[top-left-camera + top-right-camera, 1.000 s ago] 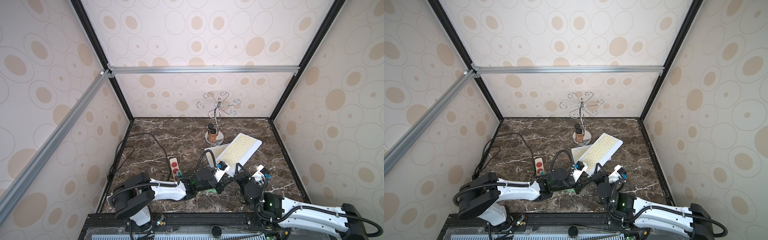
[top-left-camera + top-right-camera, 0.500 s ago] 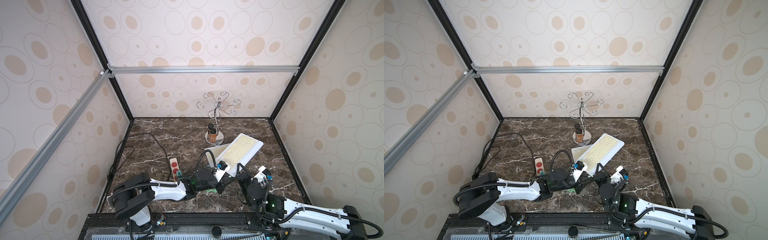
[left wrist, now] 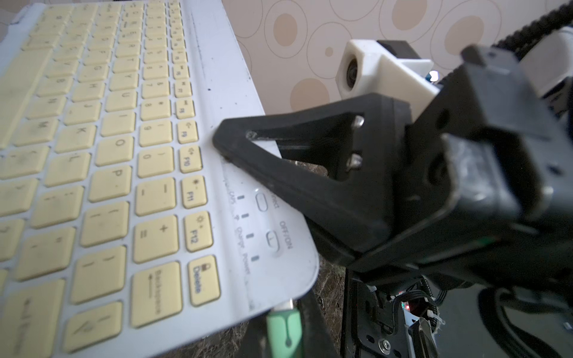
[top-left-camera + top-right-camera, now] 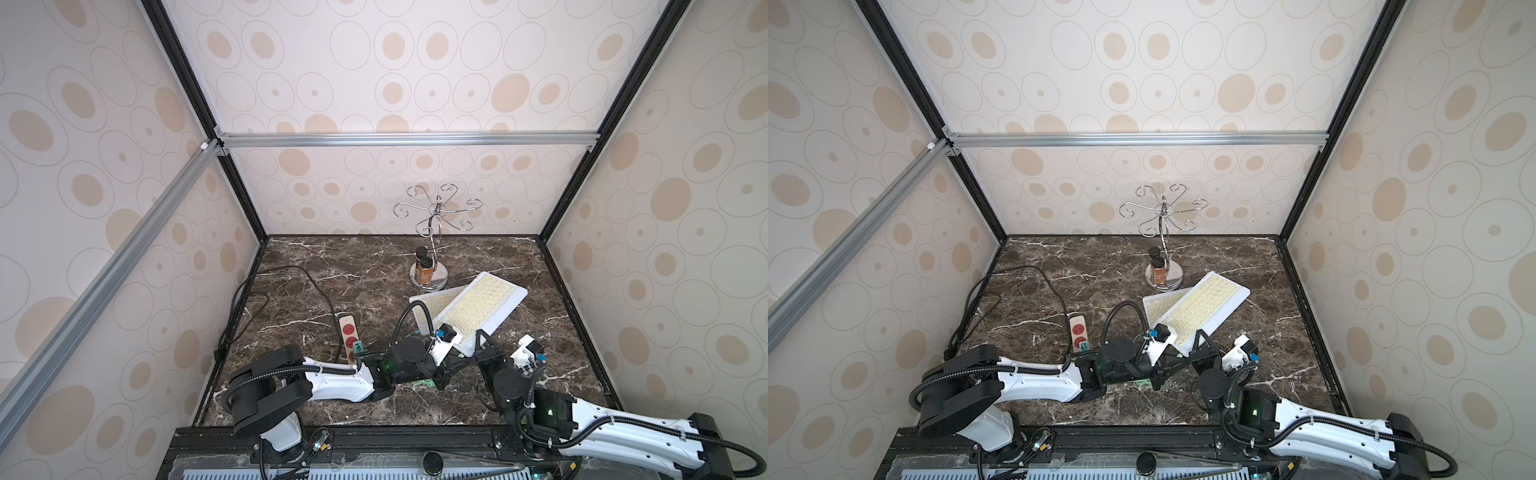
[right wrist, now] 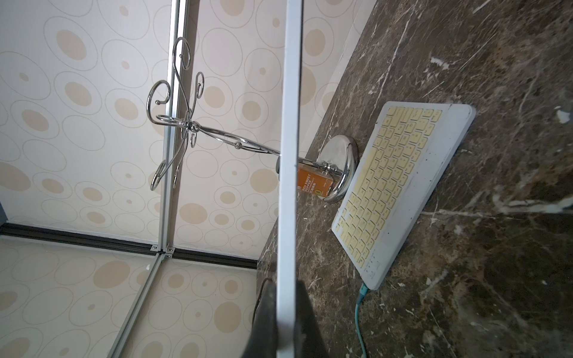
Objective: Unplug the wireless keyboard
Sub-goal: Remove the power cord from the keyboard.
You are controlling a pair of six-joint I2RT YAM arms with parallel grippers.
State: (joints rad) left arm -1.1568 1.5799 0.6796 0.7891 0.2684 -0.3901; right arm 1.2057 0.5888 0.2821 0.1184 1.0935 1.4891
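Observation:
The wireless keyboard (image 4: 478,309) (image 4: 1200,309), white with pale yellow keys, is held tilted above the table in both top views. My right gripper (image 5: 286,310) is shut on its long edge (image 5: 290,155); one of its black fingers (image 3: 279,173) lies over the keyboard's top strip (image 3: 229,102) in the left wrist view. My left gripper (image 3: 283,338) is shut on a green plug (image 3: 283,322) whose silver tip meets the keyboard's corner near the Delete key. Both grippers (image 4: 453,365) (image 4: 482,345) meet at the keyboard's near end.
A second, similar keyboard (image 5: 403,186) (image 4: 432,303) lies flat under the held one, with a teal cable (image 5: 359,310) at its corner. A chrome hook stand (image 4: 434,216) and a brown bottle (image 4: 424,268) stand behind. A white power strip (image 4: 349,338) and black cables (image 4: 249,299) lie left.
The right arm and the held keyboard have shifted slightly to the right. The left arm has stayed in place, still gripping the plug.

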